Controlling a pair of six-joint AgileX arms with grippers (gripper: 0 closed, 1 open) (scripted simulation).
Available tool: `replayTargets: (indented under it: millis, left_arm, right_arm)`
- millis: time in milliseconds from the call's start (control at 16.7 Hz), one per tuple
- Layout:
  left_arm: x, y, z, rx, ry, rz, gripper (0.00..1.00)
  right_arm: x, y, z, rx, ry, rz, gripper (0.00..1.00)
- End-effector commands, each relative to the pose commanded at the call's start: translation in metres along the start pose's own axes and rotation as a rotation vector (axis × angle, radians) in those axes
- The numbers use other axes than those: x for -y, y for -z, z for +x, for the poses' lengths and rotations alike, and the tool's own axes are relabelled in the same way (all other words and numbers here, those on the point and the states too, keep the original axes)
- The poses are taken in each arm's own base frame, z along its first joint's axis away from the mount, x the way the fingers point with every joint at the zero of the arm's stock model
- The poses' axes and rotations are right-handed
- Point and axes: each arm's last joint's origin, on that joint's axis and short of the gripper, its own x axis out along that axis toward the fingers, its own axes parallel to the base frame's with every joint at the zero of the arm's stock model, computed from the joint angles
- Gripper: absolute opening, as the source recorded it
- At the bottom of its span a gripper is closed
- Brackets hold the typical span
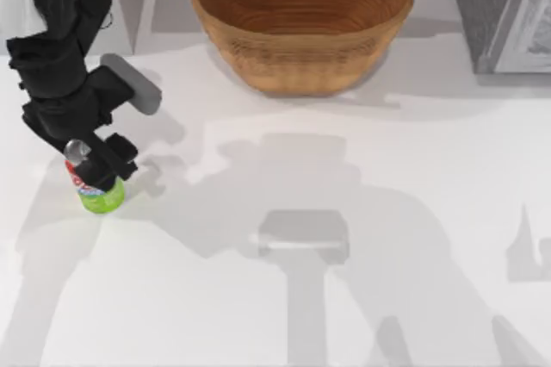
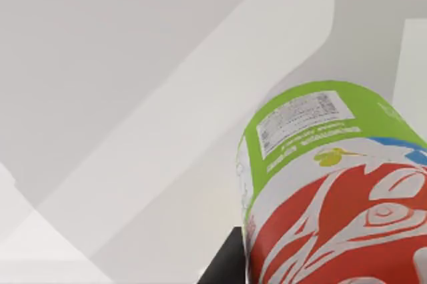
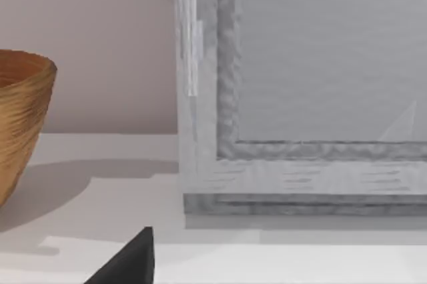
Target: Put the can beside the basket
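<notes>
- White table [image 1: 362,315] spreads wide, with the basket [image 1: 301,18] at its far edge.
- Left claw [image 1: 93,171] is closed around the can [image 1: 96,188], which stands upright between its fingers.
- Basket lies well away, to the claw's right and farther back.

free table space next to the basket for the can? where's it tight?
Bare table runs in front of the basket, across the centre and toward the right. A narrower bare strip lies at the basket's left, bordered by the left arm. It is crowded at far left, where the left gripper is at the can, and top right by the grey framed panel.
</notes>
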Motion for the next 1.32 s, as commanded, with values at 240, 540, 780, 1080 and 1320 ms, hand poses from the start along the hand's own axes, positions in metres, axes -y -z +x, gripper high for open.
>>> replayTargets:
  millis: [240,540,780,1080,1320]
  left_arm:
    - [0.004,-0.005,-0.001,-0.001,0.001,-0.018,0.00]
    - [0.028,-0.037,-0.003,-0.008,0.002,-0.172,0.00]
    - [0.062,-0.066,-0.003,-0.030,0.006,-0.398,0.00]
    - [0.110,-0.095,-0.008,-0.032,-0.002,-0.673,0.00]
    - [0.135,-0.107,-0.018,-0.001,-0.002,-0.775,0.00]
  right_arm:
    - [0.000,0.000,0.000,0.000,0.000,0.000,1.00]
    - [0.000,0.000,0.000,0.000,0.000,0.000,1.00]
    - [0.000,0.000,0.000,0.000,0.000,0.000,1.00]
    - [0.000,0.000,0.000,0.000,0.000,0.000,1.00]
    - [0.000,0.000,0.000,0.000,0.000,0.000,1.00]
